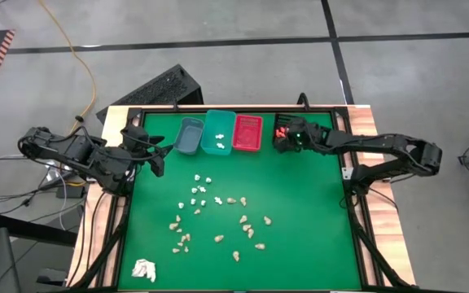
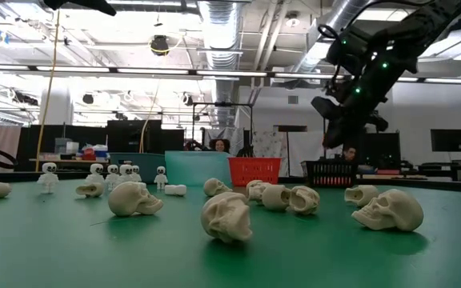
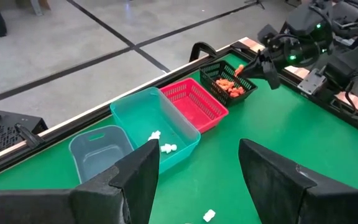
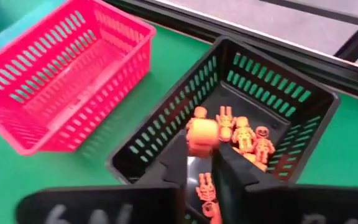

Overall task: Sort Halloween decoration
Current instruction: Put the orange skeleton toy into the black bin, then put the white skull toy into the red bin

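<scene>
Scattered across the near and middle green table: pale skull pieces and small white skeleton figures, with a white papery wad at the near left corner. Poised beside the grey bin at the far left: left gripper, fingers spread apart, empty. Farther along the back row past teal bin and red basket, above the black basket of orange skeleton figures: right gripper, letting go of one orange piece.
</scene>
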`<state>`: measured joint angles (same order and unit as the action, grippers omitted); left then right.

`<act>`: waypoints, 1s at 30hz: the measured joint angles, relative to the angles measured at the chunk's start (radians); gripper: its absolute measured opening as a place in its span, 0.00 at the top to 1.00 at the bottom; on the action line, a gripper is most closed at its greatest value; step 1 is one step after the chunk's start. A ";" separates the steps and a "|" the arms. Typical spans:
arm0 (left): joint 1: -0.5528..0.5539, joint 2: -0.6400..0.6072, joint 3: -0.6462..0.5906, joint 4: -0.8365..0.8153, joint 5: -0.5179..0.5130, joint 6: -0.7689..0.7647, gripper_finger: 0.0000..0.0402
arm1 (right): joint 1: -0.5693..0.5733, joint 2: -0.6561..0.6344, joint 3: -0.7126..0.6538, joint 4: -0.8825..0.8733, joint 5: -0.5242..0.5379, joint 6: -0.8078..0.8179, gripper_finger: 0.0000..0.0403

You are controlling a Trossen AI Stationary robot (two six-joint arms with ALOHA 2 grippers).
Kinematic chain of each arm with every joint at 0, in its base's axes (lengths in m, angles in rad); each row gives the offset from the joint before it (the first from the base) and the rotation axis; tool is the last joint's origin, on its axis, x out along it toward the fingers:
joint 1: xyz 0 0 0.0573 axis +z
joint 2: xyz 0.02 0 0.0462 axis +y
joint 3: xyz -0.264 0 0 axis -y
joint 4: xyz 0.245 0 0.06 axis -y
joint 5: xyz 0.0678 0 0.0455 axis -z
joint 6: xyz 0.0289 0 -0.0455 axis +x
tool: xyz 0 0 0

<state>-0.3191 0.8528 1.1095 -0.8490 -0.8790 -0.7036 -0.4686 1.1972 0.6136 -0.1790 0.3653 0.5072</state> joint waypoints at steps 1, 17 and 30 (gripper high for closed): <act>0.000 0.000 0.000 0.000 0.000 0.000 0.48 | -0.004 0.000 0.000 0.001 0.000 0.000 0.76; 0.000 0.000 0.000 0.000 0.008 0.000 0.48 | 0.218 -0.001 0.000 0.077 -0.325 -0.113 0.55; 0.000 0.000 0.000 0.000 0.008 0.000 0.48 | 0.899 0.019 0.000 0.098 0.140 0.177 0.60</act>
<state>-0.3191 0.8528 1.1092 -0.8494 -0.8711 -0.7039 0.4308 1.2160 0.6140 -0.0811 0.5056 0.6845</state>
